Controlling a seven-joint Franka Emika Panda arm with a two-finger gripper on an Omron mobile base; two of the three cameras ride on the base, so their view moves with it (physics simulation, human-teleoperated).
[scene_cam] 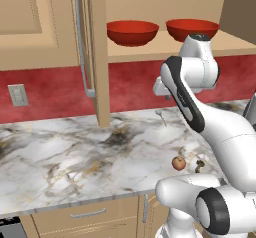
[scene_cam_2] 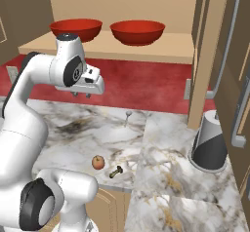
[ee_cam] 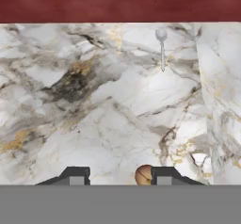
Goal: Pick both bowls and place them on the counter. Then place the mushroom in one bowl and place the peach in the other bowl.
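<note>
Pincer (ee_cam: 117,177) empty, tips apart. Above and beyond it on the shelf, two glossy red bowls (scene_cam_2: 76,29) (scene_cam_2: 137,32): likely rigid, slippery; best pinched at the rim.

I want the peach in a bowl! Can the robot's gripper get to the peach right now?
Probably yes. The peach sits in the open on the counter, with only the little mushroom beside it. The gripper hangs above the counter holding nothing, and nothing stands between them.
</note>
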